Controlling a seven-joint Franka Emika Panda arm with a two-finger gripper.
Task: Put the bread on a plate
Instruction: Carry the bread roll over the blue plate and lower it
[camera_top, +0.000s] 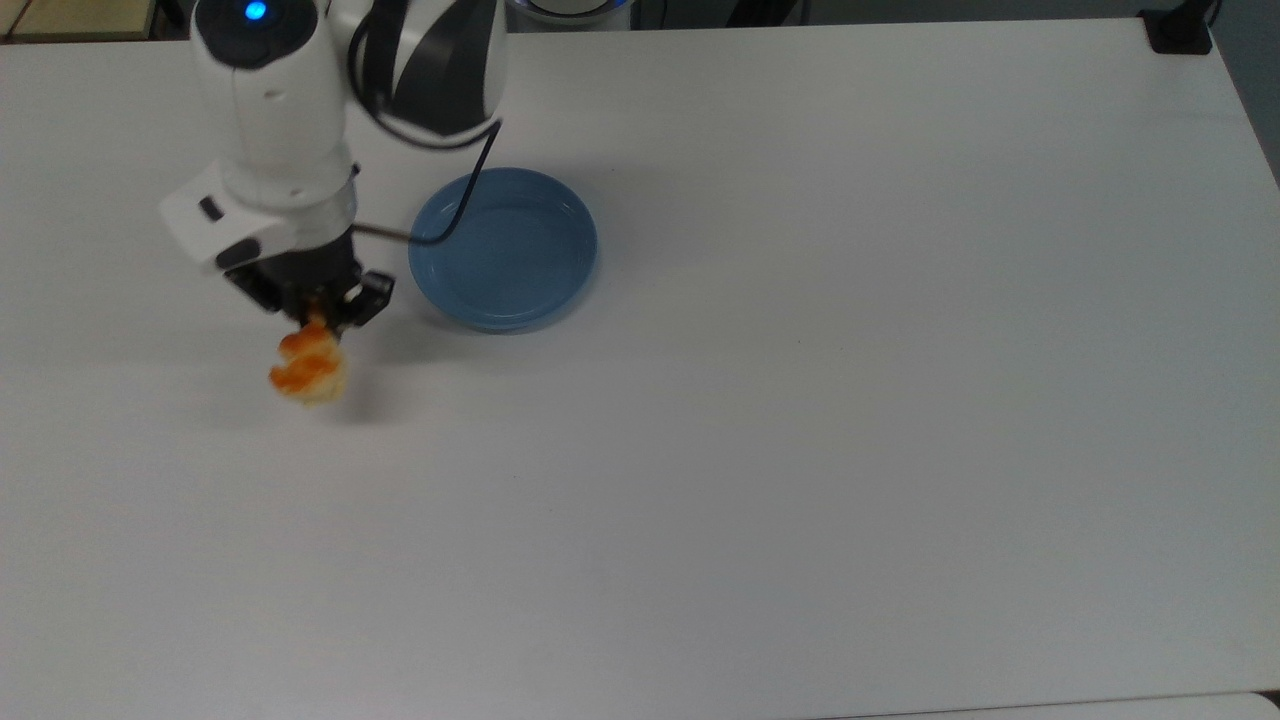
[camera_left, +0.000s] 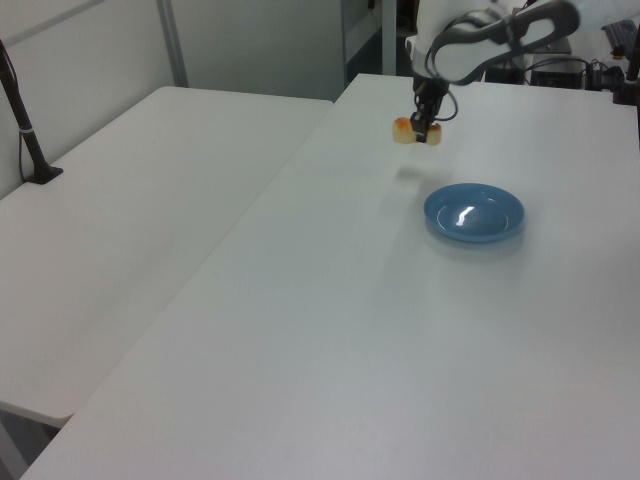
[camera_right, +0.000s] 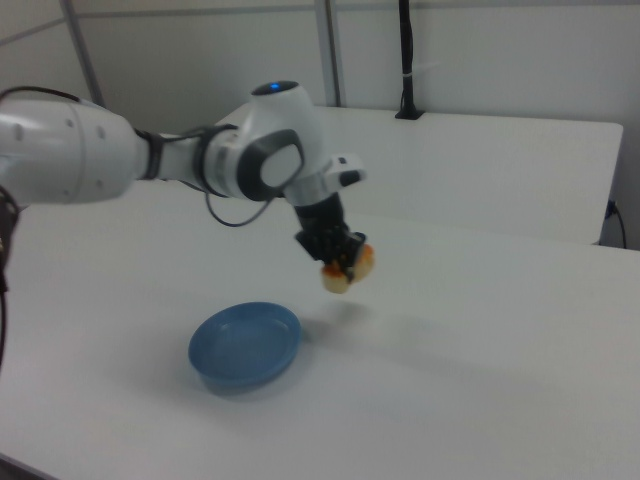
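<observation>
My gripper (camera_top: 318, 312) (camera_left: 426, 128) (camera_right: 341, 257) is shut around the middle of the bread (camera_top: 310, 368) (camera_left: 410, 130) (camera_right: 346, 271), a small cream loaf with orange-brown glazed bumps. The loaf hangs in the air above the white table; its shadow lies on the tabletop below. The round light-blue plate (camera_top: 503, 248) (camera_left: 474, 212) (camera_right: 245, 345) lies flat with nothing on it. In the top view the plate is to the right of the gripper. In the right view it is below and to the left of the bread.
The white table (camera_top: 800, 400) carries the plate alone. A second white table (camera_left: 130, 190) adjoins it on the left view's left. A black post (camera_left: 25, 130) stands on that second table's far left edge. The arm's black cable (camera_top: 440, 230) hangs over the plate's near rim.
</observation>
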